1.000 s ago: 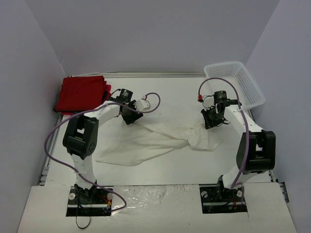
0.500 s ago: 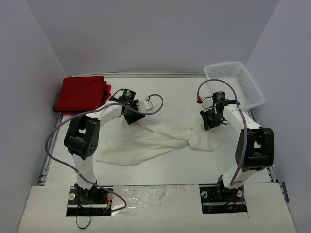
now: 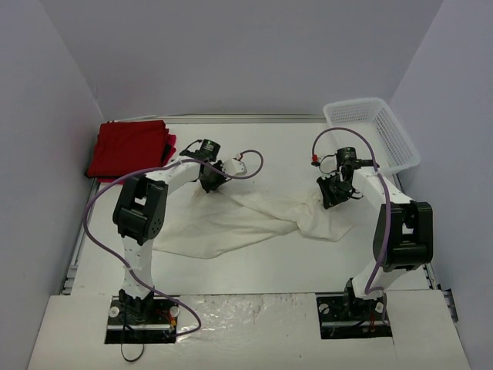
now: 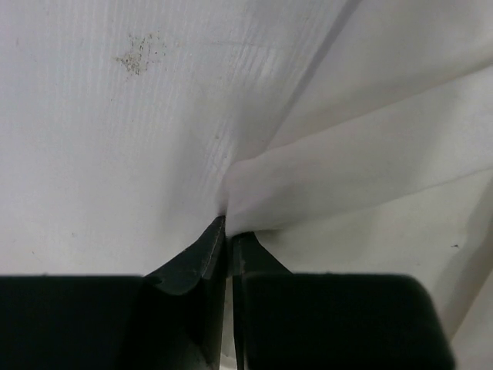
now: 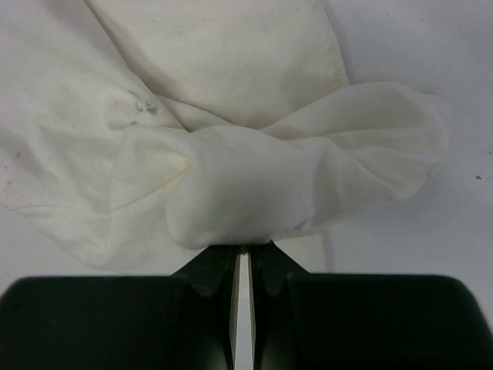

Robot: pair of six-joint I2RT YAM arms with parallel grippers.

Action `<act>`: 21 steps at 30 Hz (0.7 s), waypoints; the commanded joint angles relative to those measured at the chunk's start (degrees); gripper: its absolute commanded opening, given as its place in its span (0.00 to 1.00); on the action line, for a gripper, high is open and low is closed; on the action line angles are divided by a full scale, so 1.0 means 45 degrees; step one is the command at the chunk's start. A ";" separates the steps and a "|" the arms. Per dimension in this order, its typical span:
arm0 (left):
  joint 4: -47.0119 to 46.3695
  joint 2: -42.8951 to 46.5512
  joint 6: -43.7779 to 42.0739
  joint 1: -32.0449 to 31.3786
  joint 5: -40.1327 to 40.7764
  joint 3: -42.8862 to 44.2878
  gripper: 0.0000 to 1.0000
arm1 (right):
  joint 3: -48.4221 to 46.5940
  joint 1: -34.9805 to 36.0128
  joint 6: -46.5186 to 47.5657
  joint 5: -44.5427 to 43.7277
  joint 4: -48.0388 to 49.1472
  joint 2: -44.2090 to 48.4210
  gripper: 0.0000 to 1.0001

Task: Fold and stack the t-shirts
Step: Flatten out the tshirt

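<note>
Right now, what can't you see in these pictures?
- Top view: how many shirts the red pile holds; stacked, too small.
- Top view: tips of the left pincer; its wrist covers them.
- Right wrist view: where the right pincer bites the white t-shirt; bunched cloth hides it.
- Left wrist view: most of the white t-shirt, cut off by the edges.

My left gripper (image 4: 228, 231) has its dark jaws pinched together on a creased edge of the soft cream-white cloth t-shirt (image 4: 354, 173). The shirt spreads rightward in folds over the white table surface (image 4: 100, 169), which shows one small greyish speckled smudge (image 4: 139, 55).
</note>
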State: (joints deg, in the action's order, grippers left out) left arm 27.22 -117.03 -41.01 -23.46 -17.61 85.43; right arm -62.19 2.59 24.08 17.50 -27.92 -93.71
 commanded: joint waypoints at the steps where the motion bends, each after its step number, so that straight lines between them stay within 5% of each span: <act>1: 0.0981 0.0186 -0.0124 -0.0020 -0.0073 0.0255 0.02 | 0.0091 -0.0029 0.0119 0.0194 -0.0279 -0.0230 0.00; 21: 0.1567 0.5615 0.1145 0.0116 0.3150 -0.1132 0.02 | -0.2759 -0.0126 0.0646 -0.0392 -0.1725 0.1430 0.00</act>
State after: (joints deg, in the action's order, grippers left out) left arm 31.66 -94.89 -38.26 -23.44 -7.31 80.93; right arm -71.59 2.31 26.11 16.32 -32.25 -89.25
